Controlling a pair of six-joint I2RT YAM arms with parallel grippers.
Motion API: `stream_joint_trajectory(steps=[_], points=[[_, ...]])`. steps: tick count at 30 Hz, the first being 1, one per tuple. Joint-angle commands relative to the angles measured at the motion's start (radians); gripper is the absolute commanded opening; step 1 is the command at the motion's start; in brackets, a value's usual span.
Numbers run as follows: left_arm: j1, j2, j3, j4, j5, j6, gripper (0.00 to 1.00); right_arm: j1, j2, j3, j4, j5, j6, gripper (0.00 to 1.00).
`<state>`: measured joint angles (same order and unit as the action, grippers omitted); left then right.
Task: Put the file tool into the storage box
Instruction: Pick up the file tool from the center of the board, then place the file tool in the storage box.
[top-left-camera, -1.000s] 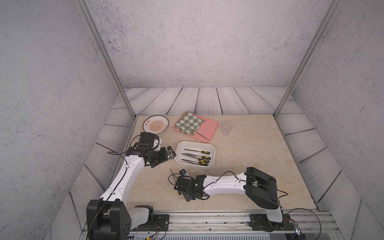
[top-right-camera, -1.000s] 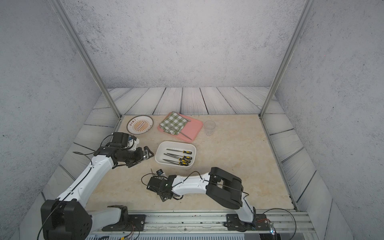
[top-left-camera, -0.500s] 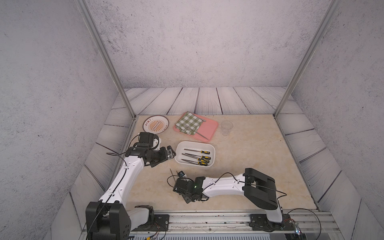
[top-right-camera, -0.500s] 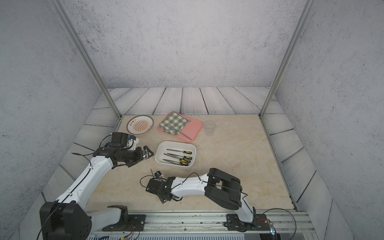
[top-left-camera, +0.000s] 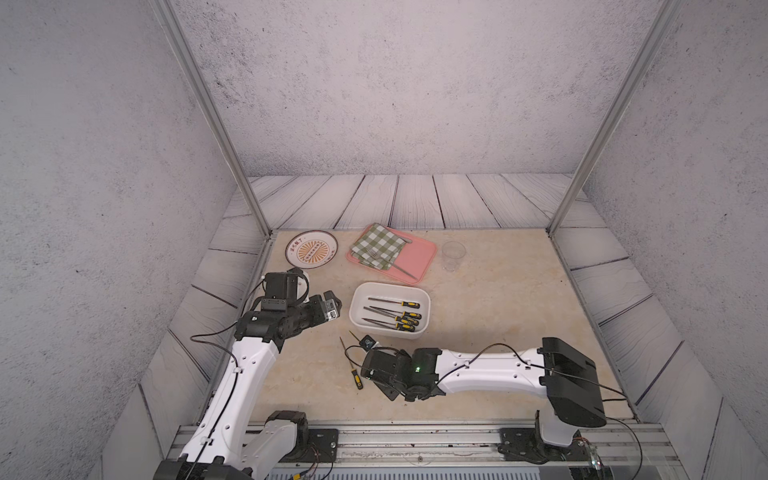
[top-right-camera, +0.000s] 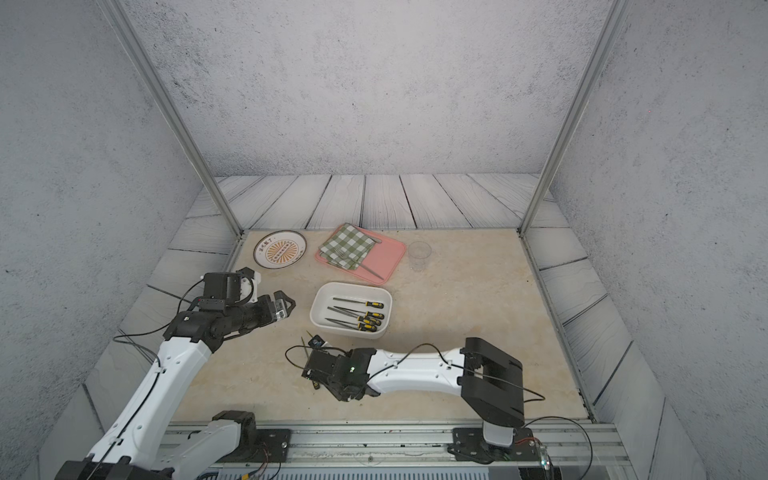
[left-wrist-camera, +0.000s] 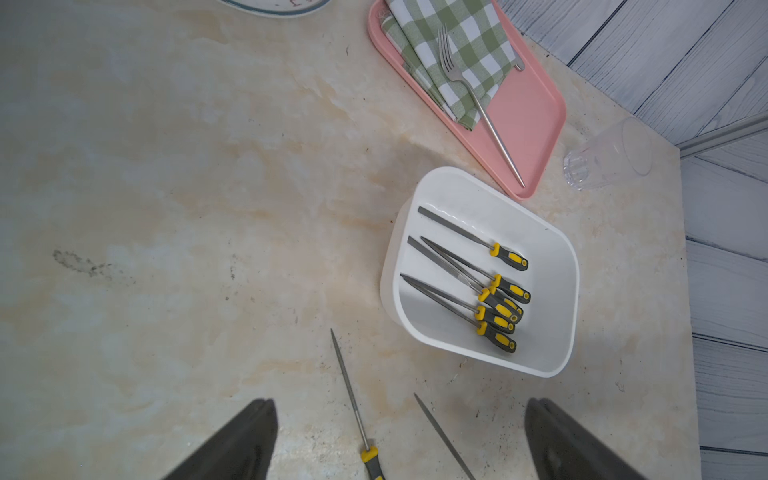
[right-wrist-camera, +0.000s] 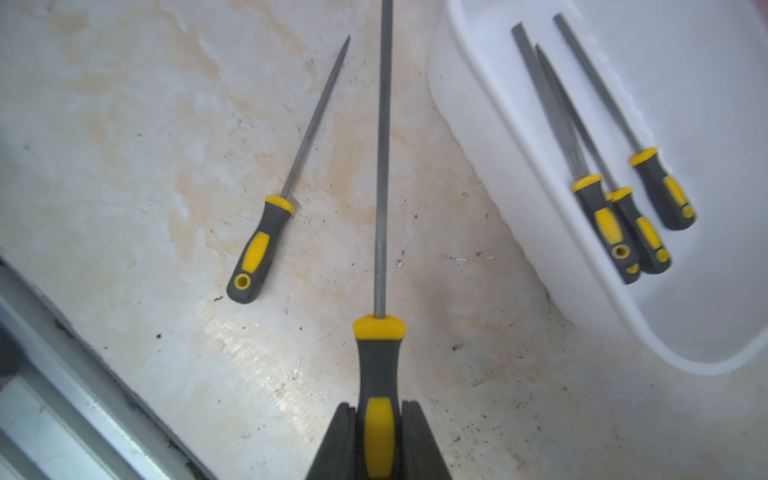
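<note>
The storage box (top-left-camera: 390, 285), a shallow white tub, sits mid-table and holds several yellow-and-grey handled files. In the right wrist view my right gripper (right-wrist-camera: 379, 409) is shut on the handle of a file tool (right-wrist-camera: 382, 166), whose shaft points past the storage box wall (right-wrist-camera: 498, 199). A second file tool (right-wrist-camera: 266, 232) lies loose on the table beside it and also shows in a top view as the loose file (top-left-camera: 351, 365). My right gripper (top-left-camera: 380, 362) sits low, just in front of the box. My left gripper (top-left-camera: 332, 309) hovers open to the left of the box, holding nothing.
A pink tray (top-left-camera: 419, 259) with a green checked cloth (top-left-camera: 378, 245) and a fork stands behind the box. A patterned plate (top-left-camera: 311, 249) is at the back left and a clear cup (top-left-camera: 453, 254) at the back right. A metal rail (top-left-camera: 415, 436) runs along the front edge.
My right gripper has closed on the file tool's handle and risen a little. The left arm has barely moved.
</note>
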<state>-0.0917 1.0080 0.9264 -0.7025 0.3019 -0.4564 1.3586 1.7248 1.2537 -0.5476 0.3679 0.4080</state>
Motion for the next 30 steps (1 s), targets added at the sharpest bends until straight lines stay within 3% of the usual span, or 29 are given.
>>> stream_joint_trajectory(steps=[1,12,19,30], points=[[0.009,0.01,-0.009,0.011,-0.01,-0.003,0.99,-0.023,-0.085,-0.02,-0.017,0.04,-0.136,0.14],[0.003,0.063,-0.026,0.046,0.09,-0.011,0.98,-0.281,-0.152,-0.045,0.031,-0.215,-0.427,0.15],[0.0,0.111,-0.02,0.046,0.123,-0.014,0.98,-0.375,-0.058,-0.004,0.064,-0.223,-0.626,0.13],[0.001,0.115,-0.022,0.05,0.125,-0.014,0.98,-0.486,0.15,0.139,0.078,-0.196,-0.756,0.12]])
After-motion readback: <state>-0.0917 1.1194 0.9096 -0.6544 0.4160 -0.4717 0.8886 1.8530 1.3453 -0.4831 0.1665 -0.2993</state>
